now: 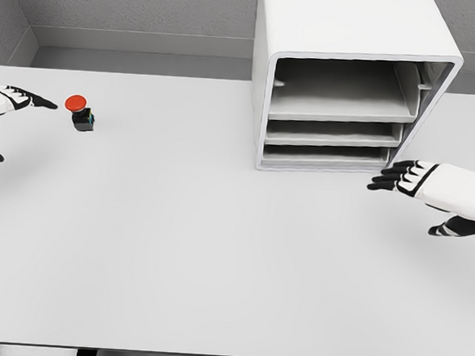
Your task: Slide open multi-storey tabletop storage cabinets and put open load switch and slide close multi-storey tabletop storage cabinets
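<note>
On the pale grey bench point(216, 257), the red-capped load switch point(80, 112) sits at ten o'clock just beyond the empty, open-fingered left hand point(12, 100), poised to grasp, while the open right hand point(419, 181) hovers beside the three-tier cabinet point(349, 72) at one o'clock, likely for its drawers.

We see a white counter point(176, 255) with a white storage cabinet point(351, 40) standing at its far right, three shelves showing through its open front. Near the far left sits a load switch point(80, 113) with a red button on a dark base. Our left hand point(8, 99) reaches toward it, fingers extended, just short. Our right hand point(430, 188) hovers open just below the cabinet's lower right corner.
</note>
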